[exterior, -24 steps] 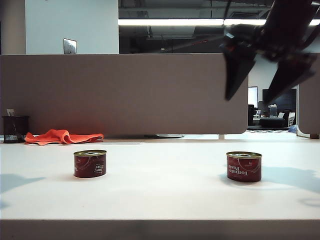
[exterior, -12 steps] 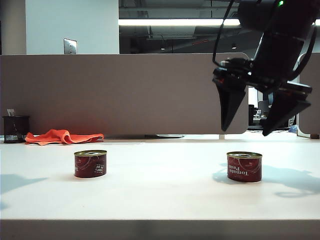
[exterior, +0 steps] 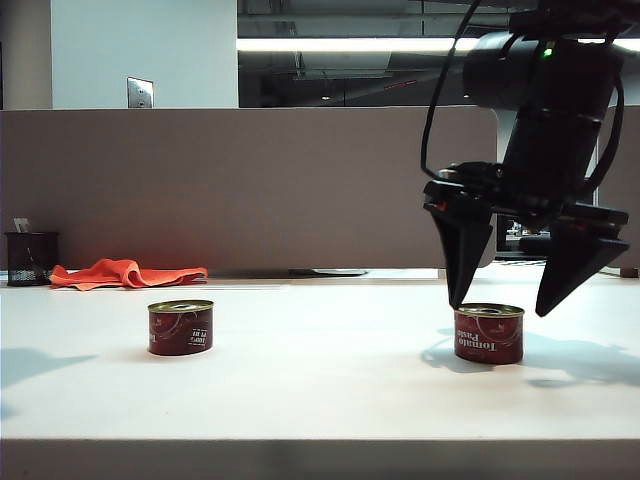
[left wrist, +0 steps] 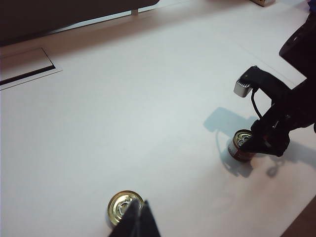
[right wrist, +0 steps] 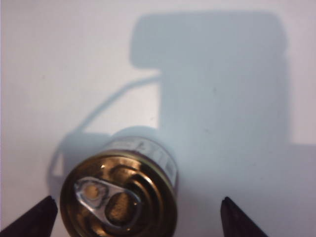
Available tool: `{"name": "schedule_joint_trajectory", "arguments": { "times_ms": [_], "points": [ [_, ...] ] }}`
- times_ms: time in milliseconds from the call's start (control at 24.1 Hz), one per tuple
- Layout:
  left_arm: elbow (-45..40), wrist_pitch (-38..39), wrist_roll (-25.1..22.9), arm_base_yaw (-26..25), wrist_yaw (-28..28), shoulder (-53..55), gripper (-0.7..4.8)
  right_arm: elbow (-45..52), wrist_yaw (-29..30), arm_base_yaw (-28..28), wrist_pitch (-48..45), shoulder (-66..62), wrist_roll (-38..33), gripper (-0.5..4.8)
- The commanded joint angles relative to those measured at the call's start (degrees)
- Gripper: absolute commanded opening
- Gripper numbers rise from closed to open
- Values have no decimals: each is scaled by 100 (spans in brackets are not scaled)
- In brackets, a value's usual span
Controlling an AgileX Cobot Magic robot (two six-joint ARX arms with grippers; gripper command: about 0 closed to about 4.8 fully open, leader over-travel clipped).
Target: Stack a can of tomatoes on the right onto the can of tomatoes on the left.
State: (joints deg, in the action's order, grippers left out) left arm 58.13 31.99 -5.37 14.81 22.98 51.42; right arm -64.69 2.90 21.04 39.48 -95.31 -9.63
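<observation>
Two short red tomato cans with gold lids stand on the white table: the left can (exterior: 181, 327) and the right can (exterior: 488, 333). My right gripper (exterior: 500, 305) hangs open just over the right can, one fingertip on each side of its lid, touching nothing. In the right wrist view the right can (right wrist: 118, 195) lies off-centre, close to one fingertip of the right gripper (right wrist: 138, 200). The left gripper (left wrist: 138, 206) is shut and empty, held high and well off to the side of the left can (left wrist: 122, 207); the right can (left wrist: 241, 144) also shows there. The left gripper is outside the exterior view.
An orange cloth (exterior: 128, 272) and a black mesh cup (exterior: 30, 258) sit at the back left against the grey partition (exterior: 240, 190). A cable slot (left wrist: 24, 66) is set into the table's far side. The table's front edge (exterior: 320, 440) runs close to the cans.
My right gripper has come down from high above the table to just over the right can, still open. Both cans stand where they were.
</observation>
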Motion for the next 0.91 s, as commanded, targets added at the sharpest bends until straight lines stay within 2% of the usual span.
{"name": "schedule_joint_trajectory", "arguments": {
  "times_ms": [42, 499, 665, 706, 789, 914],
  "points": [
    [33, -79, -9, -11, 20, -17, -5, -24, 92, 39, -74, 15, -28, 479],
    [28, -76, -22, -13, 17, -15, -5, -24, -42, 103, -81, -282, -26, 479],
    [28, -76, -22, -13, 15, -15, -5, -24, -39, 103, -151, -280, -26, 447],
    [28, -76, -22, -13, 17, -15, -5, -24, -39, 103, -155, -280, -26, 431],
    [28, -74, -22, -13, 17, -15, -5, -24, -35, 103, -201, -280, -24, 367],
    [28, -76, -22, -13, 15, -15, -5, -24, -39, 103, -205, -280, -17, 353]
  ]
}}
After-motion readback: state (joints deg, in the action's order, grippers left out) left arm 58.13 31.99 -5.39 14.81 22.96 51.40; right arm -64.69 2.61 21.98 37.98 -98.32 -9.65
